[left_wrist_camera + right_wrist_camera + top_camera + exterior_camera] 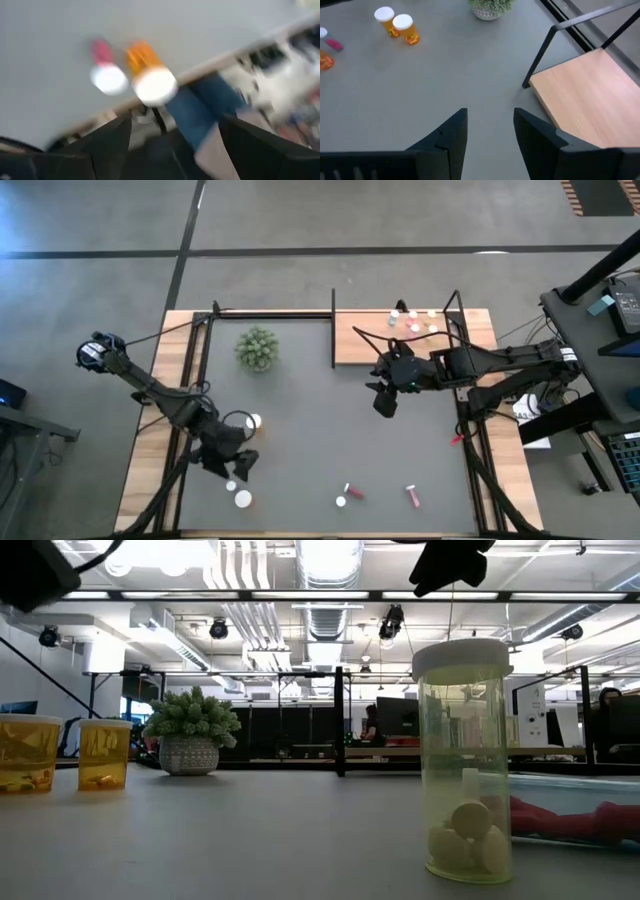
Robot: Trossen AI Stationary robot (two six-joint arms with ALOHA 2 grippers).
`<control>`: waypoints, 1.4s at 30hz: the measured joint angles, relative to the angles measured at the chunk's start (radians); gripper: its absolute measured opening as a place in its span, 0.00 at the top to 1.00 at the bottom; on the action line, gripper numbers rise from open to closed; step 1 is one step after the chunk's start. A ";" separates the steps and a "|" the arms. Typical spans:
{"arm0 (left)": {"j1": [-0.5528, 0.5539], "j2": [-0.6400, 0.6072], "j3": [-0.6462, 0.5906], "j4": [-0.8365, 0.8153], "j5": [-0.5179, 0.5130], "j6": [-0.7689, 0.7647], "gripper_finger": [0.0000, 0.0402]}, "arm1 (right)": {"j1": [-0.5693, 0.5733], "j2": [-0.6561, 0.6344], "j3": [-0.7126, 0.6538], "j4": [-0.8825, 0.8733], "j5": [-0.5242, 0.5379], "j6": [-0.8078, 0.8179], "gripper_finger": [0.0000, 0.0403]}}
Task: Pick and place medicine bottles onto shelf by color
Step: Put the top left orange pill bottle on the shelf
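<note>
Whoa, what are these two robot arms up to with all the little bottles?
They are sorting small white-capped medicine bottles onto the light-brown wooden shelf; several already stand at its far end. The right gripper hovers empty beside the shelf, jaws apart. The left gripper is open near an orange bottle and a pink vial. A fuzzy green plant sits untouched.

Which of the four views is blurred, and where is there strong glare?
Left wrist view: smeared by motion, the orange bottle with white cap and pink vial lack edges. Low view: ceiling lights glare behind the clear yellow-green bottle. High and right wrist views: evenly lit, sharp.
</note>
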 joint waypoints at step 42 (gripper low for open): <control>0.027 0.241 0.003 -0.412 -0.557 0.139 0.31 | -0.003 0.000 0.000 0.043 0.009 -0.007 0.63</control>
